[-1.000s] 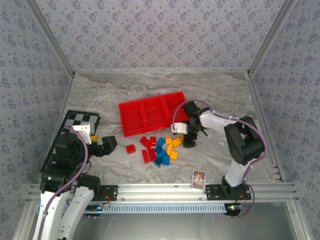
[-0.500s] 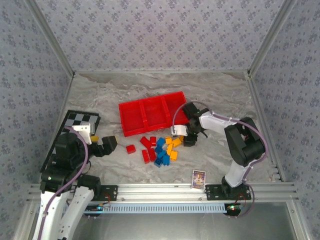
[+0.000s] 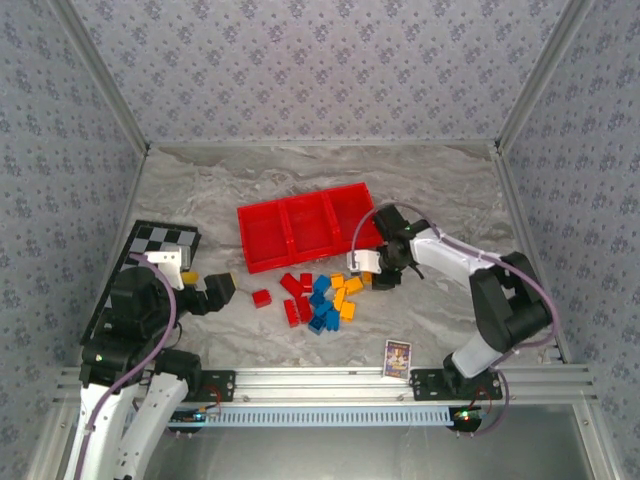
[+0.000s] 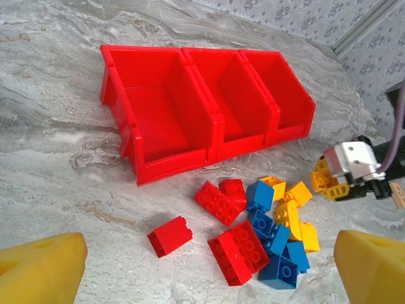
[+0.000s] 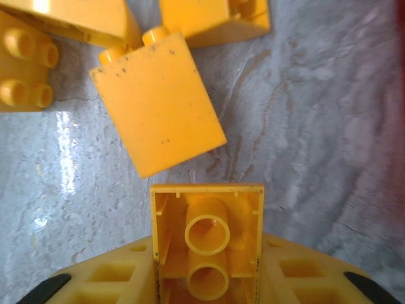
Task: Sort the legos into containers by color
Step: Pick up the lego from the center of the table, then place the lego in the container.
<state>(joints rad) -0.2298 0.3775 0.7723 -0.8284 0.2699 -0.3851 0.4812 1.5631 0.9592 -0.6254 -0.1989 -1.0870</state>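
Right wrist cam: right gripper [image 5: 207,272] is clamped on a small orange-yellow plastic brick [image 5: 207,240] at the right edge of the lego pile [image 3: 322,298], near the red three-compartment plastic tray [image 4: 171,166]. Left gripper [image 3: 212,288] hangs wide open. Grip looks shallow to me, so the brick could twist out on the lift, or bump the neighbouring yellow brick [image 5: 158,111].

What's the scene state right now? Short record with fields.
tray: three compartments, all empty
pile: loose red, blue and yellow bricks, in front of the tray
left jaws: open, empty
right jaws: shut on a yellow brick, at the pile's edge
sorted: none yet
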